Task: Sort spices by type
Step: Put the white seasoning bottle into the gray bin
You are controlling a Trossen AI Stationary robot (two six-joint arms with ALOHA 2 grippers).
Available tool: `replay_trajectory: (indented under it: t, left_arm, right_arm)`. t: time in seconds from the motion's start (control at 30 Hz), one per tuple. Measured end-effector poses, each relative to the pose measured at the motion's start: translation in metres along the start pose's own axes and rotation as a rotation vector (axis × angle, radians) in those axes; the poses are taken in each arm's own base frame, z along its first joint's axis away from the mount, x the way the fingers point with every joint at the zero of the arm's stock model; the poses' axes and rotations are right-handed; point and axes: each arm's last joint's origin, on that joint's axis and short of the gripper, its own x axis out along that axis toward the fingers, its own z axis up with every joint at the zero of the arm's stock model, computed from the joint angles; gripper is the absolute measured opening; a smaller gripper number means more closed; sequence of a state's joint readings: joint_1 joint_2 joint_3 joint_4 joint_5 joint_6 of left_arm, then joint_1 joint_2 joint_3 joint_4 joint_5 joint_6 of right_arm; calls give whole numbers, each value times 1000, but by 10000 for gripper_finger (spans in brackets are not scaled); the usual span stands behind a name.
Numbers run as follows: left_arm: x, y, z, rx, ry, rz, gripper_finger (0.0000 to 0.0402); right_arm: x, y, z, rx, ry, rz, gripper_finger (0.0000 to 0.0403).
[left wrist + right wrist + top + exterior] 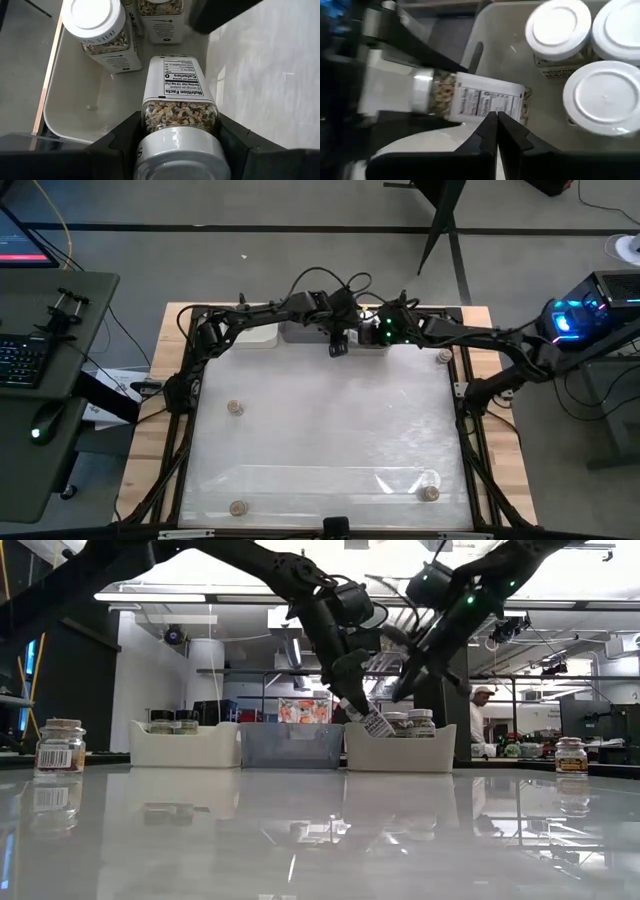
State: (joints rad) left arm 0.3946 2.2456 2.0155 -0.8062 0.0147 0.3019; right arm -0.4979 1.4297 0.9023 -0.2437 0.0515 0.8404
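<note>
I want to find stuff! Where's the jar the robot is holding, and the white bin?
held jar (180,102), left wrist view, on its nutrition label.
white bin (80,107), left wrist view, on its bare floor.

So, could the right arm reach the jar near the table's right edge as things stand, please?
Probably yes: the right gripper hangs shut and empty over the white bin, and the jar stands alone with nothing around it. The left gripper, holding a white-capped jar, is not in between.

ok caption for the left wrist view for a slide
Left hand holds a white-capped spice jar over the white bin, where three more jars stand.
</note>
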Motion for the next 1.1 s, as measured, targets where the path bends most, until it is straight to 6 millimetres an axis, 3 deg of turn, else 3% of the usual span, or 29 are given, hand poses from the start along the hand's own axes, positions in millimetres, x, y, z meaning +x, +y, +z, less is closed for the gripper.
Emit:
replay_trajectory:
  t: [0.47,0.9,1.1]
  left_arm:
    - [0,1,3,10,-36,13,174]
    - [0,2,5,24,-55,18,193]
    - [11,-1,-1,-11,-65,-1,194]
  right_arm:
    - [28,-3,-6,3,48,-5,1]
    - [30,-5,-5,-27,39,-18,0]
    - [30,-7,-6,-32,49,-33,0]
